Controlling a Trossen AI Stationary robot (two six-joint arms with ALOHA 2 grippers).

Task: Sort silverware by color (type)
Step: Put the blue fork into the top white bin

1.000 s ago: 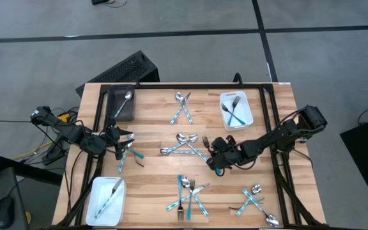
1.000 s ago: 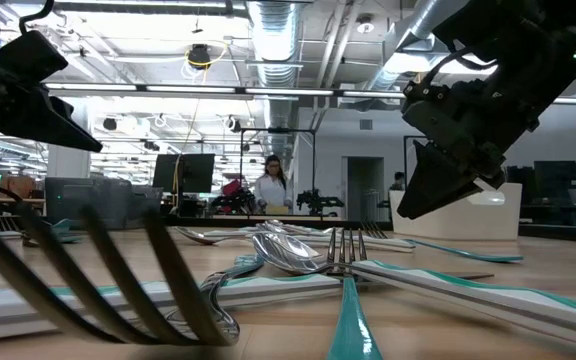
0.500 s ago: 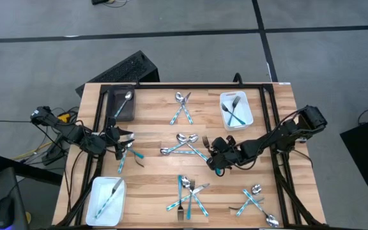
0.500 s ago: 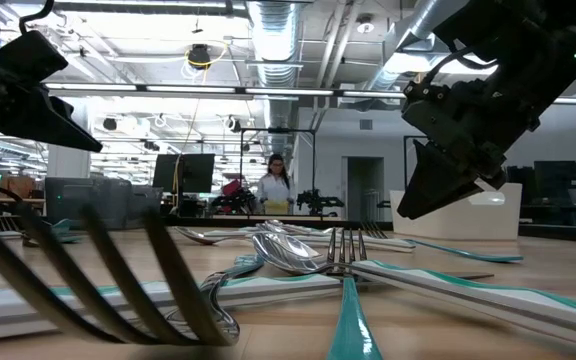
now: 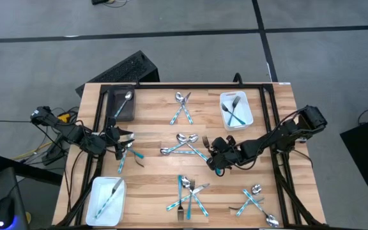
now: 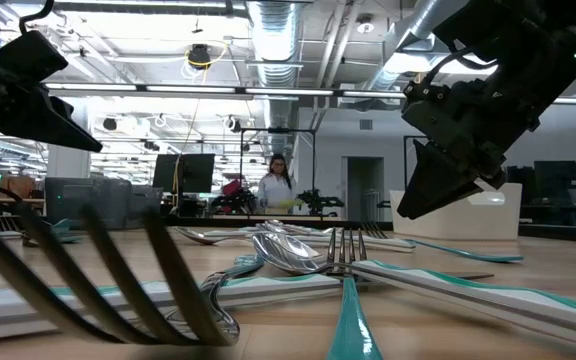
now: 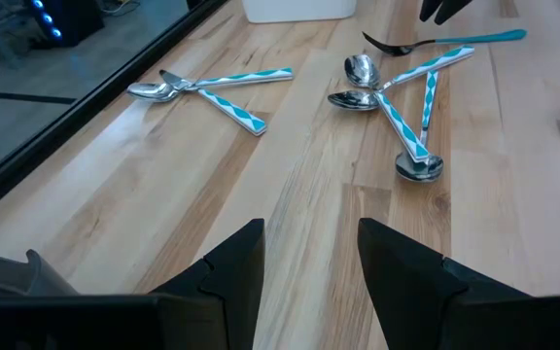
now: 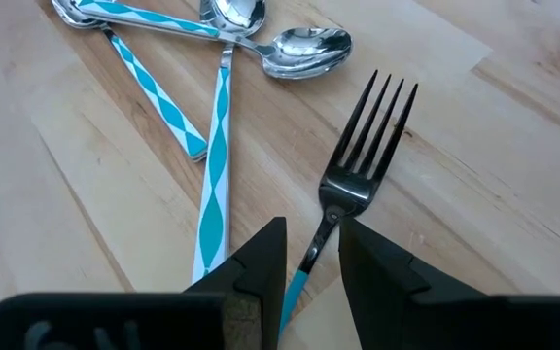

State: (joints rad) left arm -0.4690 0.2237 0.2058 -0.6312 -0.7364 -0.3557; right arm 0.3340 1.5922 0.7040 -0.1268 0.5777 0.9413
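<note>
Right wrist view: right gripper (image 8: 311,255) straddles the teal handle of a fork (image 8: 355,165) at the centre of the tabletop (image 5: 152,128), fingers parted narrowly, not clamped. Best to drop straight, close on the handle just behind the neck, and lift clear of the nearby spoons (image 8: 261,39). Right arm reaches in low from the right edge. Left gripper (image 5: 121,148) waits at the left side, fingers apart, holding nothing.
</note>
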